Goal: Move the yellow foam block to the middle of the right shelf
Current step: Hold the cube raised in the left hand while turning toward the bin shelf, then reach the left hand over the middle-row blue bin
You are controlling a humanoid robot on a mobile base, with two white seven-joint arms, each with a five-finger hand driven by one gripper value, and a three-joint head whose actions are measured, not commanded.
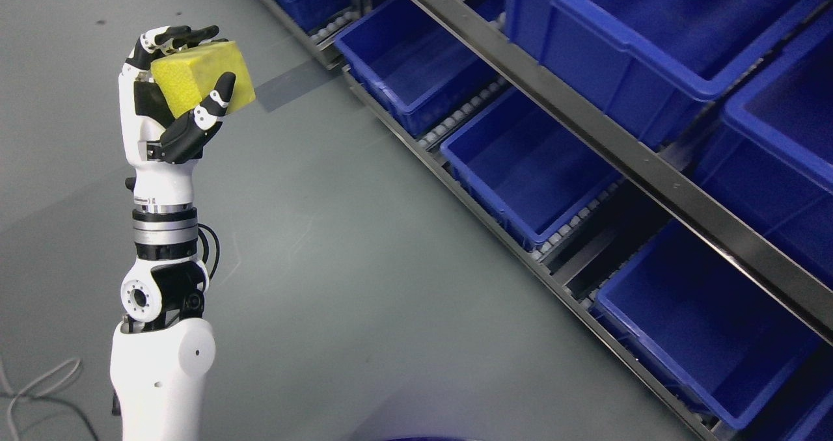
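Note:
My left hand (185, 70) is raised at the upper left, its fingers and thumb shut on the yellow foam block (205, 77). The block is held in the air above the grey floor, well left of the shelf rack (625, 155). The rack runs diagonally across the right side and carries blue bins on several levels. One blue bin (527, 168) on the lower level lies nearest the hand. My right arm does not show.
The grey floor (364, 285) spreads between my arm and the rack. A grey cable (39, 382) lies on the floor at the lower left. Grey metal rails (651, 174) of the rack cross in front of the bins.

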